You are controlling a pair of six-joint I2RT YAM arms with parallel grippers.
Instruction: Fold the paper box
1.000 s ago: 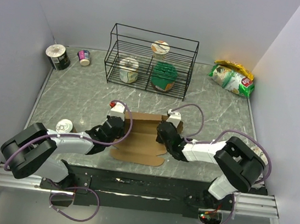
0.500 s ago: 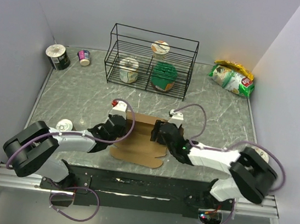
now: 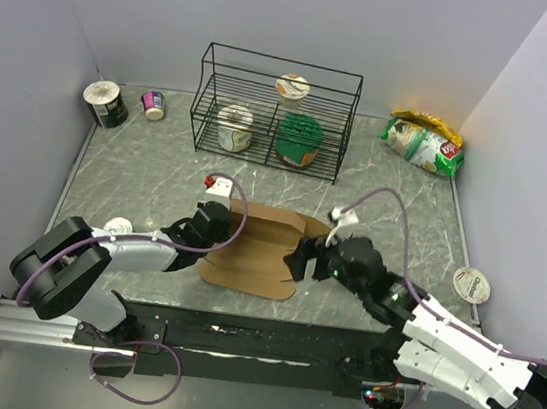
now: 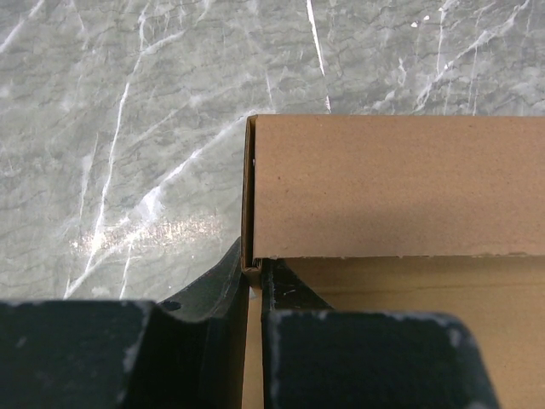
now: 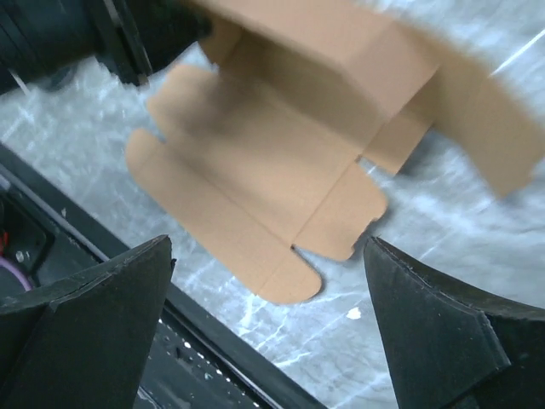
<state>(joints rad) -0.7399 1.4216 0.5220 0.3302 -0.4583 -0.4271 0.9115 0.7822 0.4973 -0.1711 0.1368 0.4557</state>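
On table [image 3: 404, 212], paper box [image 3: 249, 260], long axis left-right.

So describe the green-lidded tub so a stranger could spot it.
Find the black wire rack at the back of the marble table. The tub sits on its lower shelf, right side. Only it has a dark green lid; the lower cup and upper cup are pale.

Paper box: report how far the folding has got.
Done: the far wall of the paper box stands up along its crease. In hand: the left gripper pinches that wall's left end; the right gripper hangs open, off the cardboard. Left: the near panel and rounded flaps lie flat.
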